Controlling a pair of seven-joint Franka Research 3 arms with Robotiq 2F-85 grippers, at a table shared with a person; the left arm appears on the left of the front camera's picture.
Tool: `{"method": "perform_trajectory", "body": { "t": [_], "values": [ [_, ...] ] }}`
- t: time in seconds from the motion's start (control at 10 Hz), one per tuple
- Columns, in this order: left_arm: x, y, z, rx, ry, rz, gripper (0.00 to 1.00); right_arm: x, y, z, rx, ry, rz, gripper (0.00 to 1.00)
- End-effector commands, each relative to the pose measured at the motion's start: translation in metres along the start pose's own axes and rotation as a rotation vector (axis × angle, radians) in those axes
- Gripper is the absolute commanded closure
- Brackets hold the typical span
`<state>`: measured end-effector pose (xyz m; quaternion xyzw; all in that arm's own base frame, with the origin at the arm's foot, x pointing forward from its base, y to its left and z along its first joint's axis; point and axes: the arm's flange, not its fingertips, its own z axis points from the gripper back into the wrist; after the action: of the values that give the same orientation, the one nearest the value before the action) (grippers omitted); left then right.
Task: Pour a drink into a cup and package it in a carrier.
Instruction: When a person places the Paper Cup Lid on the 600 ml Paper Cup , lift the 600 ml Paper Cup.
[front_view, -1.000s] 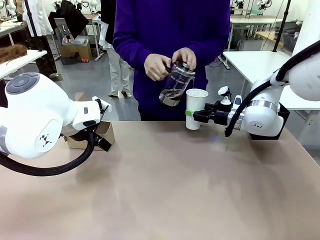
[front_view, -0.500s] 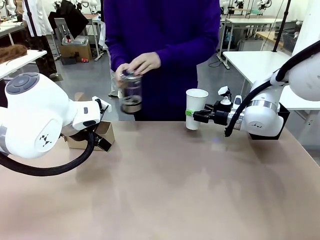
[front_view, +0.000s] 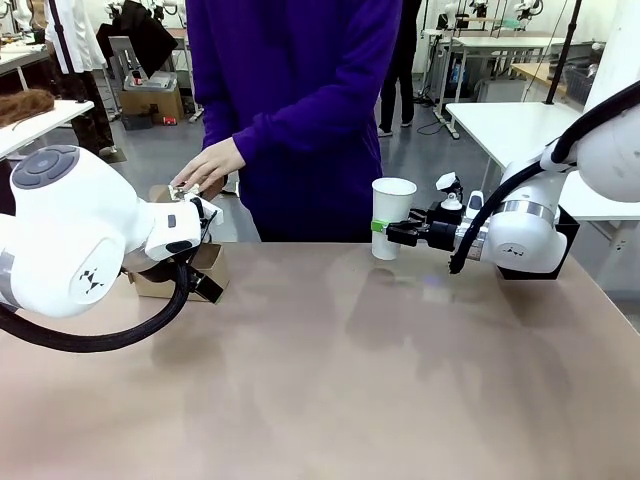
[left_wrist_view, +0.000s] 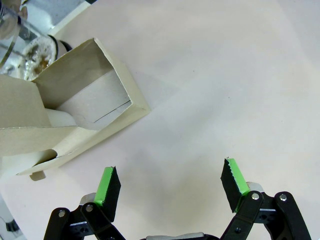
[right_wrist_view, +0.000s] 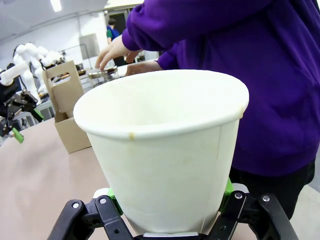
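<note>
the right tool (front_view: 386, 231) is clamped on the cup (front_view: 392, 212), upright near the far edge of the surface (front_view: 330, 380); the left tool (left_wrist_view: 170, 184), jaws apart and empty, hangs near the carrier (left_wrist_view: 85, 107). packaging looks next (pouring judged done): carry the cup level across, then lower it in.

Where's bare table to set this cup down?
The wide middle of the table, between the carrier and the cup, is bare, as is the near side. Crowded: the far left, where the person's hand is on the pitcher by the carrier.
</note>
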<state>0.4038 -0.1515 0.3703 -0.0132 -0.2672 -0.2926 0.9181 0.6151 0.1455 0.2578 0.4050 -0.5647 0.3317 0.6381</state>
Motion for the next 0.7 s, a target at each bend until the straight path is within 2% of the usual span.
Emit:
{"method": "perform_trajectory", "body": {
  "t": [0.0, 0.6],
  "values": [
    [-0.0001, 0.0001, 0.0003, -0.001, -0.001, 0.001, 0.0, 0.0052, 0.0031, 0.001, 0.0, -0.003, 0.0, 0.19],
    [-0.0001, 0.0001, 0.0003, -0.001, -0.001, 0.001, 0.0, 0.0052, 0.0031, 0.001, 0.0, -0.003, 0.0, 0.19]
  ]
}}
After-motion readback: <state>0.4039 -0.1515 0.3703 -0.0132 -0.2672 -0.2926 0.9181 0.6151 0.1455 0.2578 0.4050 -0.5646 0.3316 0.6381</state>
